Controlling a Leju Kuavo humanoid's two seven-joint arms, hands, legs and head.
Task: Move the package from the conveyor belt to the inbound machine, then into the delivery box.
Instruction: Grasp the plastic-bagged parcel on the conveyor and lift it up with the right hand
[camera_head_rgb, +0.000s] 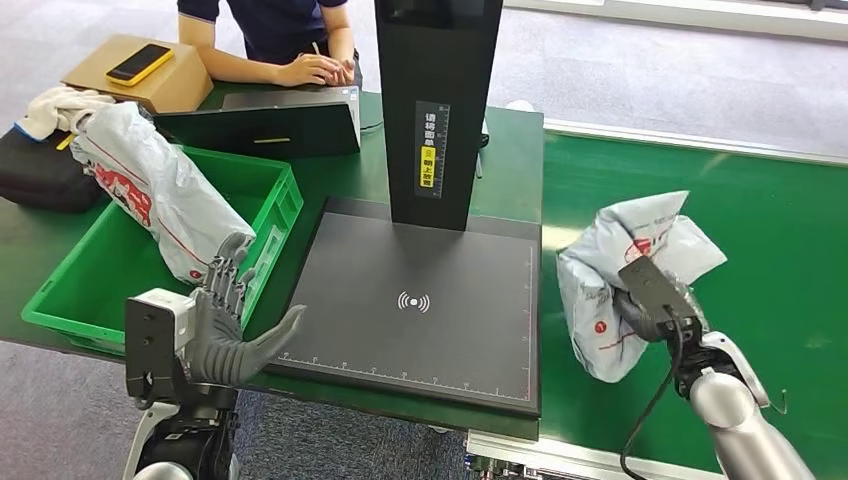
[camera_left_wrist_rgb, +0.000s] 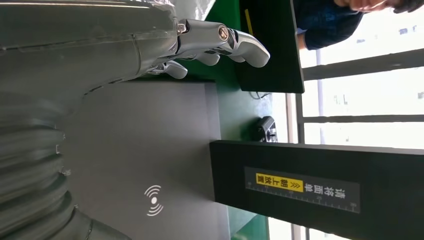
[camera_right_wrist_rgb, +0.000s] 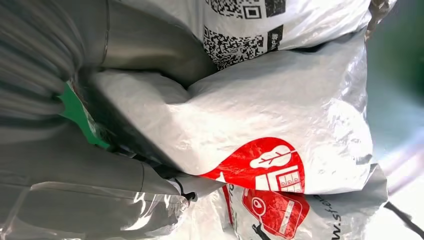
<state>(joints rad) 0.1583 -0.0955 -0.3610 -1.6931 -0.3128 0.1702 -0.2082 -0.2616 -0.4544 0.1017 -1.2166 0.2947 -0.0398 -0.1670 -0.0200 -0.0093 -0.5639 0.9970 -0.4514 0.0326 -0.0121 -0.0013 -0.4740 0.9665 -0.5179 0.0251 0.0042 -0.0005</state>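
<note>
A crumpled white package (camera_head_rgb: 625, 275) with red print is gripped by the right hand (camera_head_rgb: 655, 310) above the green conveyor belt (camera_head_rgb: 780, 230), just right of the black scanner pad (camera_head_rgb: 420, 300); in the right wrist view the fingers are seen pressed into the package (camera_right_wrist_rgb: 280, 115), whose QR codes and red logo are visible. The left hand (camera_head_rgb: 235, 330) is held with fingers spread and nothing in it, at the near left corner of the pad, beside the green box (camera_head_rgb: 90, 270). A second white package (camera_head_rgb: 160, 190) is leaned against the far left rim of the box. A black post (camera_head_rgb: 437, 100) with a yellow label is set at the far edge of the pad. At the far side of the desk (camera_head_rgb: 510, 160), a seated person (camera_head_rgb: 280, 40) is seen behind a laptop (camera_head_rgb: 270, 125), and a phone (camera_head_rgb: 140, 63) is laid on a cardboard carton (camera_head_rgb: 170, 85).
</note>
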